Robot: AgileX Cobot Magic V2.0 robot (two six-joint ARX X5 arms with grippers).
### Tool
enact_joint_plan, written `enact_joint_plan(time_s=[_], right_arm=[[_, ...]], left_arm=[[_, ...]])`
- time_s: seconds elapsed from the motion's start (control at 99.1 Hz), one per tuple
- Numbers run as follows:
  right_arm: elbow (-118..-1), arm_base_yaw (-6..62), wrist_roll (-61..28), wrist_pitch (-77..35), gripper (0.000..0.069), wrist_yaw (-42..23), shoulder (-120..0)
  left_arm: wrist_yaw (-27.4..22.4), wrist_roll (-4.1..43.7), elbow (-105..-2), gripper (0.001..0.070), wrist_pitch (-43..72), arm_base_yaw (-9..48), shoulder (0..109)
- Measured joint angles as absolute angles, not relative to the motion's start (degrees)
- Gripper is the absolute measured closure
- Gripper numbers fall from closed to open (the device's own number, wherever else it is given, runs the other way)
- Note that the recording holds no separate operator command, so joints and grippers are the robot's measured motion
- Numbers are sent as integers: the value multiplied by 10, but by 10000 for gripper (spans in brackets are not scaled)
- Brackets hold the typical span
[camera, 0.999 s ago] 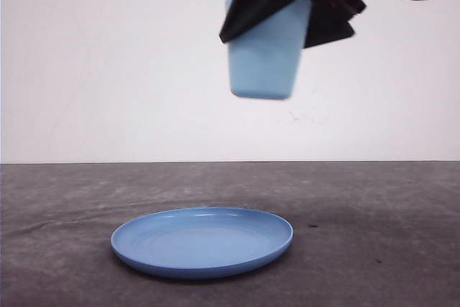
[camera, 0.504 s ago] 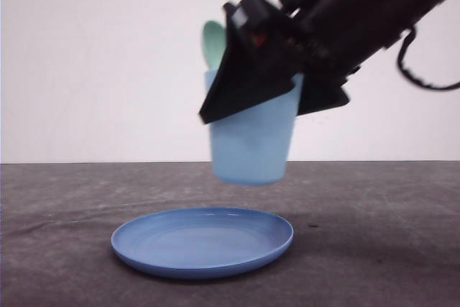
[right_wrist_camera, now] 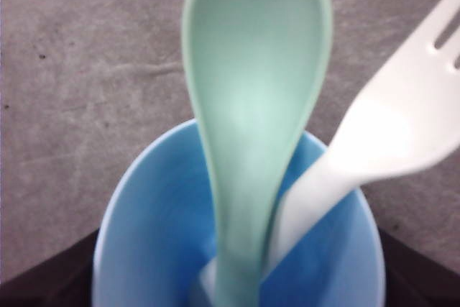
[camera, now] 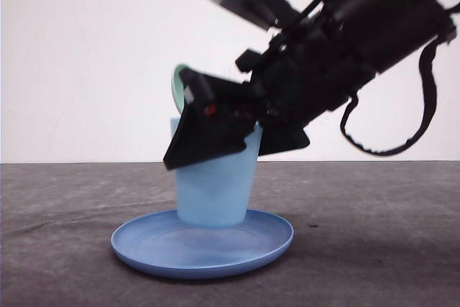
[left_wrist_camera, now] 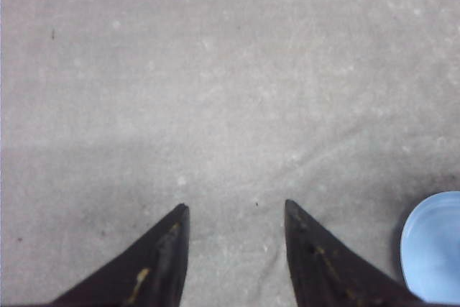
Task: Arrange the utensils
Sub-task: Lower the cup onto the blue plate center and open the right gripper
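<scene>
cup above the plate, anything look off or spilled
Nothing spilled. The cup is upright just above the plate, gripped by the right pincer. The spoon and fork stand handle-down inside it, leaning on the rim, which looks normal.

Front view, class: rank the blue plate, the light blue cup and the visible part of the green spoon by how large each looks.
1. Blue plate, widest.
2. Light blue cup, held just above the plate.
3. Green spoon, just its bowl tip above the cup rim.
</scene>
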State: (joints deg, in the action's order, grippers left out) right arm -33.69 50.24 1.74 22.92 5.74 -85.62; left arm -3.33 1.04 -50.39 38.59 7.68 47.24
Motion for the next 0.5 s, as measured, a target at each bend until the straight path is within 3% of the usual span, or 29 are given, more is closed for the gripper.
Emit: enact_joint_plan(time_s=[0.373, 0.504], right_arm=[[-337, 502, 18, 253, 230, 59, -892], [-337, 502, 18, 255, 127, 60, -893]], left_arm=[[-33, 10, -504, 468, 380, 77, 472], [-33, 10, -504, 468, 380, 77, 472]])
